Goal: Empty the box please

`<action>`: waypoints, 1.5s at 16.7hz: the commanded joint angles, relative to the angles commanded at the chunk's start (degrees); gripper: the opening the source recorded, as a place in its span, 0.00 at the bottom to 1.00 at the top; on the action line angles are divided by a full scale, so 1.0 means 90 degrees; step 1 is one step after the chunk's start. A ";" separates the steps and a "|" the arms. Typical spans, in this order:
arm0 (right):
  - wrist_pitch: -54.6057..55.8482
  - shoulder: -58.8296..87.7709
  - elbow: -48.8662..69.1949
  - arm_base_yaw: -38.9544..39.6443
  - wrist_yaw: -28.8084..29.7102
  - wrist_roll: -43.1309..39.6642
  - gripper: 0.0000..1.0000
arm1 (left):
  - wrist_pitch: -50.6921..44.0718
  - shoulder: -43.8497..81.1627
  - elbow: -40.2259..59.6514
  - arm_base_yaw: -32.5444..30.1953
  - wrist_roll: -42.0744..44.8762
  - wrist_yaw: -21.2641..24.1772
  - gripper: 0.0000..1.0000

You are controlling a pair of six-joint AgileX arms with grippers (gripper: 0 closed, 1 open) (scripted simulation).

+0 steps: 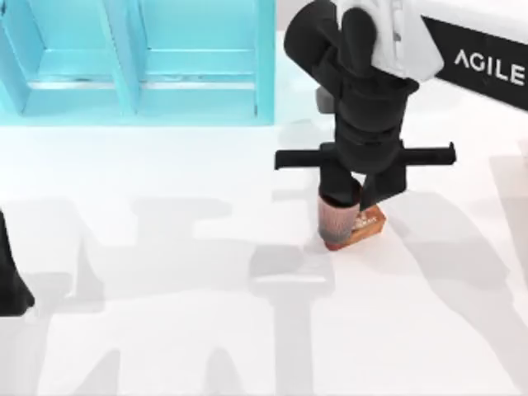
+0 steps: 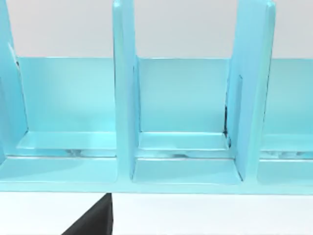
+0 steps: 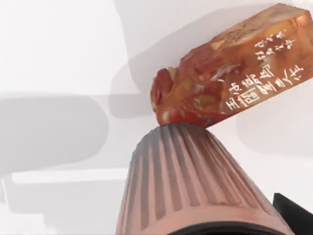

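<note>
Right tool sat over ribbed pink cup on the desk, well clear of blue box at 10 o'clock.
Cup stood at center-right, touching carved red seal, which lay at the cup's 3 o'clock with its long axis tilted. Right arm was nearer; left tool was parked at the 9 o'clock edge. Cannot tell finger state of left tool. Right wrist view showed seal against cup; left wrist view showed bare box compartments.
</note>
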 joint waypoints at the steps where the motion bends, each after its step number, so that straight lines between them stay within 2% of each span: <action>1: -0.0012 -0.0020 0.0014 -0.0018 -0.0022 0.0007 0.00 | 0.0000 0.0000 0.0000 0.0000 0.0000 0.0000 1.00; 9: 0.0948 0.0248 -0.0700 0.0034 0.0001 0.0035 0.00 | 0.0000 0.0000 0.0000 0.0000 0.0000 0.0000 1.00; 13: 0.0990 0.0263 -0.0730 0.0036 0.0002 0.0039 0.00 | 0.0000 0.0000 0.0000 0.0000 0.0000 0.0000 1.00; 25: 0.0990 0.0263 -0.0730 0.0036 0.0002 0.0039 0.90 | 0.0000 0.0000 0.0000 0.0000 0.0000 0.0000 1.00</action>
